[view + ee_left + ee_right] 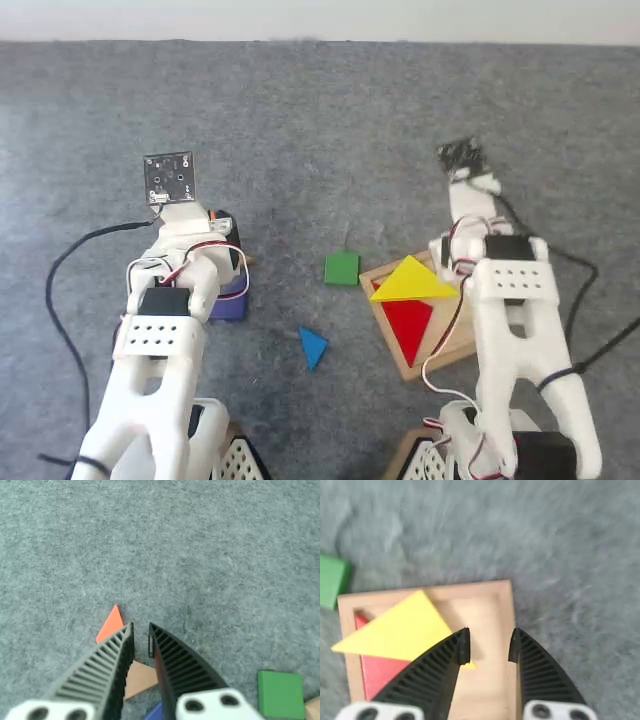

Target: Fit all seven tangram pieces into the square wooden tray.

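Observation:
The square wooden tray point(446, 350) lies under my right arm point(512, 300). A red triangle point(408, 325) lies flat inside it. A yellow triangle point(410, 282) rests over the red one, one tip sticking out past the tray's rim point(506, 587). My right gripper point(489, 645) hangs open above the yellow triangle point(402, 630) and the bare tray floor. A green square point(342, 268) and a blue triangle point(313, 347) lie on the carpet left of the tray. My left gripper point(141, 632) is open by a narrow gap, holding nothing, above an orange triangle point(111, 625) and a tan triangle point(141, 677).
A purple piece point(228, 302) lies half under my left arm point(160, 330). Grey carpet covers the table, with free room across the far half. Black cables trail beside both arms. The green square point(280, 694) sits close to the tray's corner.

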